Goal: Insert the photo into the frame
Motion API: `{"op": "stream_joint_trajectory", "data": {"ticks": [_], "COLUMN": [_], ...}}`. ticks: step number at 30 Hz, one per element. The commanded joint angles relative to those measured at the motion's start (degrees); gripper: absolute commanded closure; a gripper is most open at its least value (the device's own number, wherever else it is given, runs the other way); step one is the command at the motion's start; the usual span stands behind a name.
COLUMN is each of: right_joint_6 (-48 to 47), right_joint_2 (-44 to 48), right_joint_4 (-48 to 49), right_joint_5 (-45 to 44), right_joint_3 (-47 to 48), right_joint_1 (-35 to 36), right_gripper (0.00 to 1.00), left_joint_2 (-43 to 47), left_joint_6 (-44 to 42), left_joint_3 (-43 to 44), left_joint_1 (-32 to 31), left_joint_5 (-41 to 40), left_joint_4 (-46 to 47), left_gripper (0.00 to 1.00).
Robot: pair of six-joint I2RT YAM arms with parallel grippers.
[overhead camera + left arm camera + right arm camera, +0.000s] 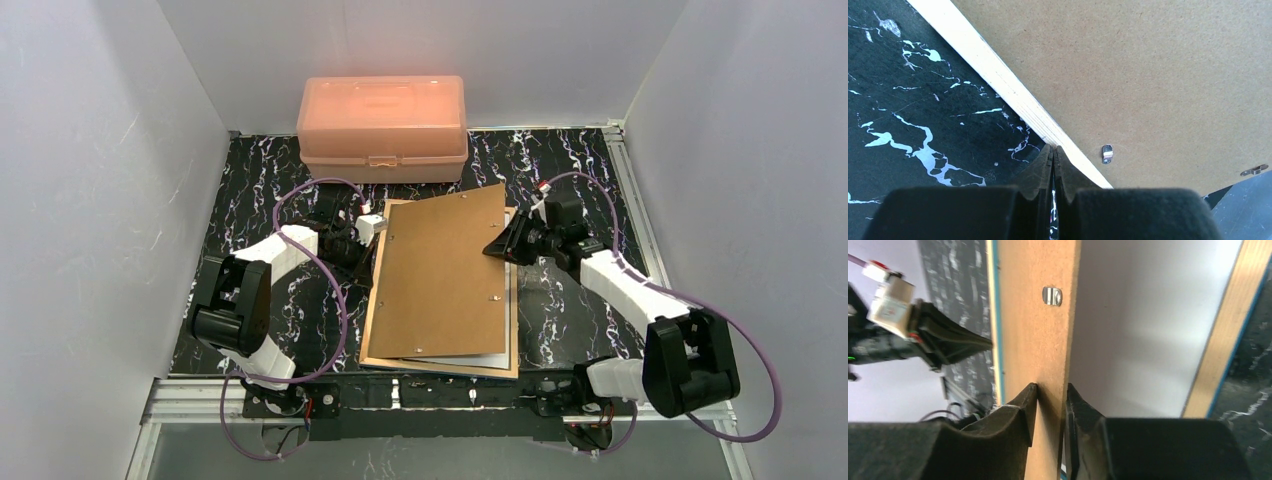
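The frame (368, 335) lies face down in the middle of the black marbled table (260, 180), its tan wooden edges up, below the salmon-pink box (382, 125) at the top centre of the overhead view. Its brown backing board (440, 275) sits on top, turned askew so that its upper right corner juts past the frame's top side. A white sheet (505, 300) shows under the board along its right and lower edges. I cannot tell whether this is the back of the photo.

The right gripper (497, 247) is at the middle of the board's right edge. In the right wrist view that edge runs up from the bottom centre, between the two black fingers (1025, 412), one on each side. The board stands tilted up off the white sheet, and a small metal tab (1051, 295) sits on it above the fingertips. Whether the fingers are pinching the board or only flanking it, I cannot tell.

The left gripper (376, 238) is at the frame's left side, about halfway along it. In the left wrist view its fingers (1040, 167) are pressed together with nothing between them. Their tips touch the pale wooden rail (998, 82), which runs diagonally from upper left to lower centre. Another metal tab (1106, 153) lies on the board just right of the tips.
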State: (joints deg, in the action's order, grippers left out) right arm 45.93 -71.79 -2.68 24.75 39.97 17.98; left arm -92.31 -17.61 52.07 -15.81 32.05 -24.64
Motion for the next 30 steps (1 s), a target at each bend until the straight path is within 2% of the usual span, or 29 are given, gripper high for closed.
{"op": "stream_joint_trajectory", "data": {"ticks": [1, 3, 7, 8, 14, 19, 22, 25, 27, 30], "right_joint_6": [-14.1, -16.6, -19.2, -19.5, -21.0, -24.2, -24.4, -22.8, -22.0, -21.0], "right_joint_2": [-3.7, -5.0, -7.1, -7.3, -8.8, -8.5, -7.7, -7.3, -7.8, -9.1], "right_joint_4": [-20.5, -23.5, -27.6, -27.9, -30.3, -35.6, -34.5, -30.3, -27.5, -23.0], "right_joint_5": [-5.3, -7.9, -12.3, -12.9, -16.8, -24.2, -24.4, -22.2, -20.7, -18.9], "right_joint_3": [7.0, 8.5, 11.2, 11.8, 15.7, 19.8, 19.8, 18.4, 17.0, 14.9], "right_joint_1": [3.2, 4.2, 6.2, 6.7, 8.0, 8.3, 8.2, 8.3, 8.4, 8.7], "right_gripper": [0.64, 0.57, 0.04, 0.02, 0.01, 0.01, 0.01, 0.12, 0.23, 0.45], "left_joint_2": [-1.6, -1.4, -1.4, -1.4, -1.3, -1.6, -1.7, -1.6, -1.0, -0.5], "left_joint_6": [-1.6, -1.6, -1.6, -1.6, -1.5, -1.5, -1.5, -1.5, -1.3, -1.1], "left_joint_3": [-2.2, -2.2, -2.2, -2.2, -1.9, -1.8, -1.5, -1.1, -0.9, -0.7], "left_joint_1": [-1.1, -1.1, -1.1, -1.1, -1.1, -1.1, -1.1, -1.1, -1.1, -1.1], "left_joint_5": [-2.7, -2.6, -2.6, -2.6, -2.6, -2.8, -2.8, -3.0, -3.0, -2.7], "left_joint_4": [-3.4, -3.6, -3.5, -3.6, -3.8, -4.1, -4.4, -5.0, -5.3, -5.7], "left_gripper": [1.00, 1.00, 1.00, 1.00, 1.00, 1.00, 1.00, 1.00, 1.00, 1.00]}}
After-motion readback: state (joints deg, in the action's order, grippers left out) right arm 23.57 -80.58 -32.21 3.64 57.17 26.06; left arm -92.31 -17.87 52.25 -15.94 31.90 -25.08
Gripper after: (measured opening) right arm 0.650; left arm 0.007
